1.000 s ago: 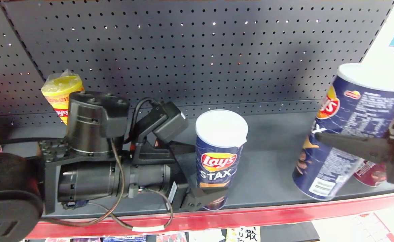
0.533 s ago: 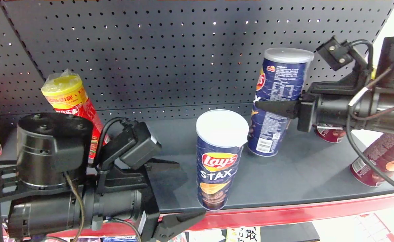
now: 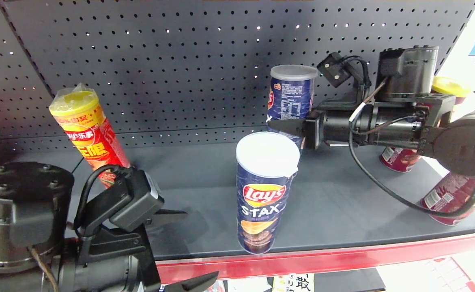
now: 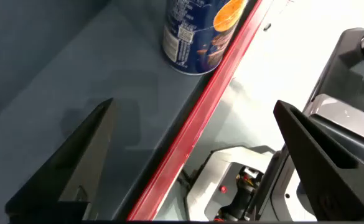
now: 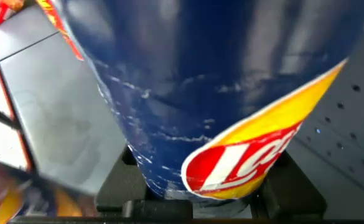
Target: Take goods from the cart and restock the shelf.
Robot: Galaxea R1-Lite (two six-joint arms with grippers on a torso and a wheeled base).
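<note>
Chip can (image 3: 292,95) at upper centre of the head view, upright, close to the pegboard (image 3: 160,61) at the back of the shelf (image 3: 342,211). Clamped in the right gripper (image 3: 286,123), jaws closed on the lower half from the side. Same chip can (image 5: 219,93) pressed right up against the right wrist camera, all blue wall and yellow logo. Base hidden behind the front can (image 3: 265,194), so cannot tell whether it is down on the shelf or just above it.

Left gripper (image 3: 184,248) in the lower left of the head view, jaws wide apart, holding nothing, and straddling the red shelf lip (image 4: 197,112) in the left wrist view.

Now the handling, as a judgement. Probably a thin card tube: light, stiff along its length, easy to dent under a hard sideways squeeze. Glossy skin, so likely slippery. Tall and narrow, so quick to topple, and with a front can close by to knock over the lip. Brittle contents, so no dropping. Best hold around the body at or just below the middle, never on the plastic lid. Set down flat and square before letting go.

Leaning can (image 3: 85,129) at left, red cans (image 3: 450,194) at right, both well apart.
</note>
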